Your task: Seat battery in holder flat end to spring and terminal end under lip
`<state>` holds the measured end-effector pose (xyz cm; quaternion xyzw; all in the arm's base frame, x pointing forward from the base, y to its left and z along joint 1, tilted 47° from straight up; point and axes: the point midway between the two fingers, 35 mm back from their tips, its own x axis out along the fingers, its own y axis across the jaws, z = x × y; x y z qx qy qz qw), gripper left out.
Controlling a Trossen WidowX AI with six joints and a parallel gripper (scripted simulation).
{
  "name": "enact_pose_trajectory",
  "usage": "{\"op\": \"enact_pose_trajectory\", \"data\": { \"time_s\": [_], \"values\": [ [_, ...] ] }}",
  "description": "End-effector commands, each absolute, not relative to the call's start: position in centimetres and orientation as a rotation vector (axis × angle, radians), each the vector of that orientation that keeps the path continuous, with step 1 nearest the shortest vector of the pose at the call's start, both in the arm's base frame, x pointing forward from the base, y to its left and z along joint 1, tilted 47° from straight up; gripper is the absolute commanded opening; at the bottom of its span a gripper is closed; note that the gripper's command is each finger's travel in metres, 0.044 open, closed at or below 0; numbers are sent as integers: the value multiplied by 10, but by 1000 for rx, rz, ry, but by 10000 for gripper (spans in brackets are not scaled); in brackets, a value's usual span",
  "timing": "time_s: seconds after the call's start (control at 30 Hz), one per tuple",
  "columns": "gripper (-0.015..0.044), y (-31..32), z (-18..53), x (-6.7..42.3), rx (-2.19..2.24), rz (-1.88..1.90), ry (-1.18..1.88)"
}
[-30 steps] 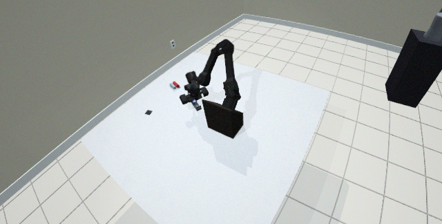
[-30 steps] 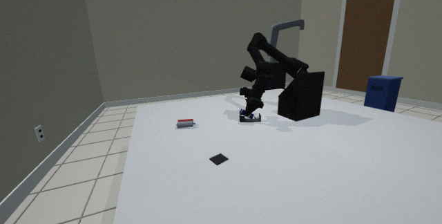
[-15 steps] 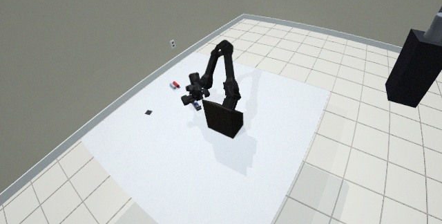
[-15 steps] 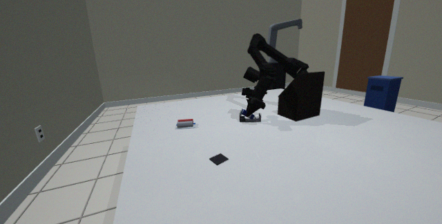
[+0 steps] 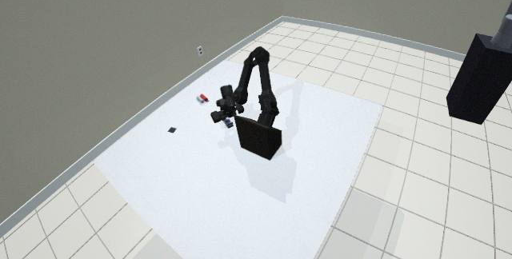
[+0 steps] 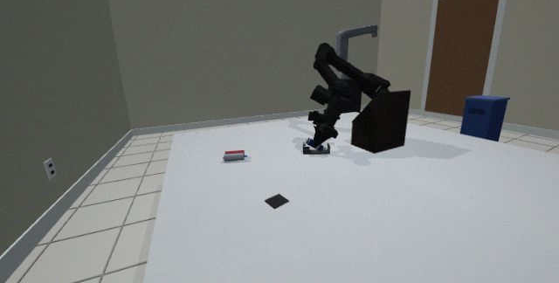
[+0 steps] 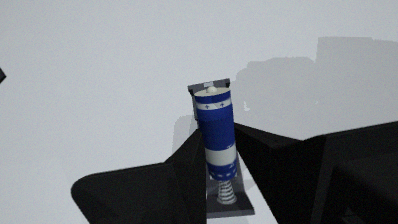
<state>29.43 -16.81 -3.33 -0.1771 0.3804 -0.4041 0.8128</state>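
Looking down the wrist view from the near end: the coil spring [image 7: 226, 191] sits at the closest end of the grey holder [image 7: 235, 206], and the flat end of the blue-and-white battery [image 7: 217, 131] is right on top of it. Both dark fingers pinch the battery around its lower-middle, one per side, closed down snug on the body. So the gripper [image 7: 219, 155] is narrowly open with the battery clamped in it.

Further out, the battery's long axis runs straight away along the holder. The nub terminal [image 7: 211, 90] points at the far end wall with the lip [image 7: 210, 83]. It looks level with or just short of that lip. Whether it's tucked under yet, I can't tell.

In the exterior view the battery [image 6: 315, 143] seems tilted, spring end lower. It sits over the holder [image 6: 316, 149] near the middle of the white mat [image 6: 306, 231], just beside the arm's black base block [image 6: 381, 120].

Handling guess: a small rigid cylinder, light, with a smooth sleeve, so it could roll or slip in the pinch if the spring pushes back. A mid-body grip seems right, since it leaves both ends free. Probably best to compress the spring gently, not lever against the lip.

Way off toward the left edge lies a red-and-grey spare battery [image 6: 234, 155], and a small black square [image 6: 276, 201] sits nearer the front.
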Motion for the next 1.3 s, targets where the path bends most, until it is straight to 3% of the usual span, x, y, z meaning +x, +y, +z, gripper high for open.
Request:
{"op": "enact_pose_trajectory", "data": {
  "time_s": [0.0,1.27],
  "values": [
    [87,-166,-37,289,-384,-853,826],
    [87,-161,-45,285,-369,-839,861]
  ]
}}
